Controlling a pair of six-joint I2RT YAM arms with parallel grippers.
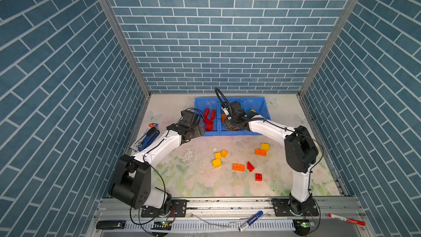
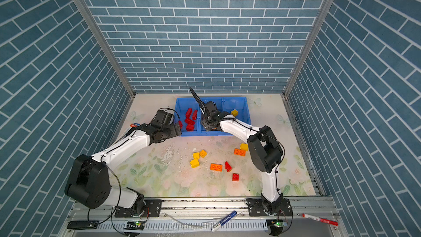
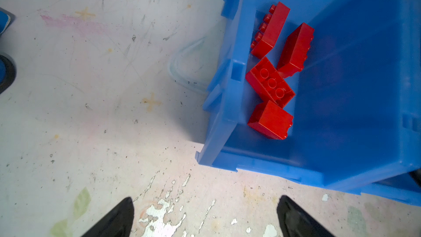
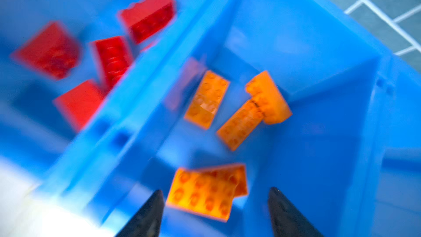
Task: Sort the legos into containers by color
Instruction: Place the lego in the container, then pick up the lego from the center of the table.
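The blue containers (image 1: 258,104) (image 2: 239,106) stand at the back of the table. Several red legos (image 1: 208,119) (image 3: 271,83) lie in the left bin, orange ones (image 4: 207,99) in the middle bin, and a yellow one (image 2: 234,112) in the right bin. My right gripper (image 4: 216,190) hangs open over the middle bin. A blurred orange 2x4 lego (image 4: 200,194) is just beyond its tips, touching neither finger. My left gripper (image 3: 205,199) is open and empty over bare table by the left bin's front corner. Loose yellow (image 1: 216,163), orange (image 1: 238,167) and red legos (image 1: 258,177) lie mid-table.
A dark blue stapler (image 1: 148,139) lies at the table's left edge beside my left arm. Two markers (image 1: 250,221) (image 1: 346,219) rest on the front rail. Brick-patterned walls close in three sides.
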